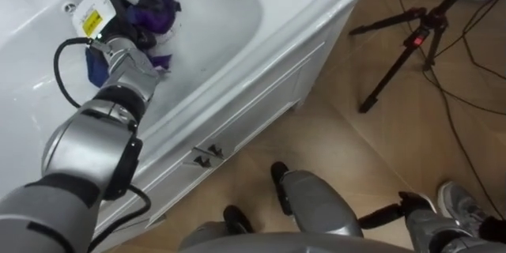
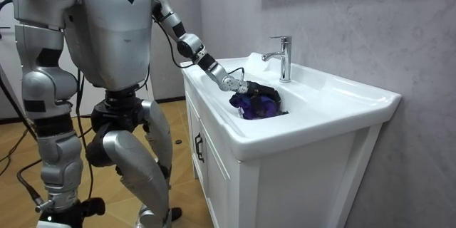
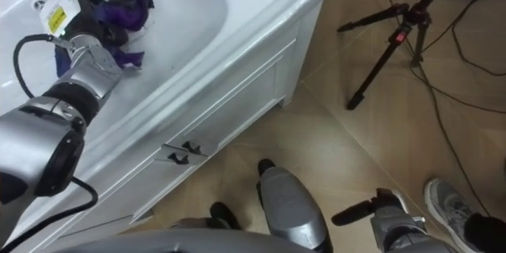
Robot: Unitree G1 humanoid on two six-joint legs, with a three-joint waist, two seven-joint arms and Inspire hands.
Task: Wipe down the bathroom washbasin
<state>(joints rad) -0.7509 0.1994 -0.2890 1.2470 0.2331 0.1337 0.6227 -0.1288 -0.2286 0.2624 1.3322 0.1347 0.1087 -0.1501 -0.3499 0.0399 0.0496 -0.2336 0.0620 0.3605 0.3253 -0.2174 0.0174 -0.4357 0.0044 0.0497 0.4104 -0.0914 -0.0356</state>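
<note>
Purple cloth [image 1: 156, 14] in left robot hand [image 1: 113, 17] — inside basin [image 1: 229, 8]

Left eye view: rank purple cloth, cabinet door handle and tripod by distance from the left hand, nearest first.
1. purple cloth: in the basin, right at the left hand.
2. cabinet door handle: below the basin's front edge.
3. tripod: on the floor, far right.
</note>
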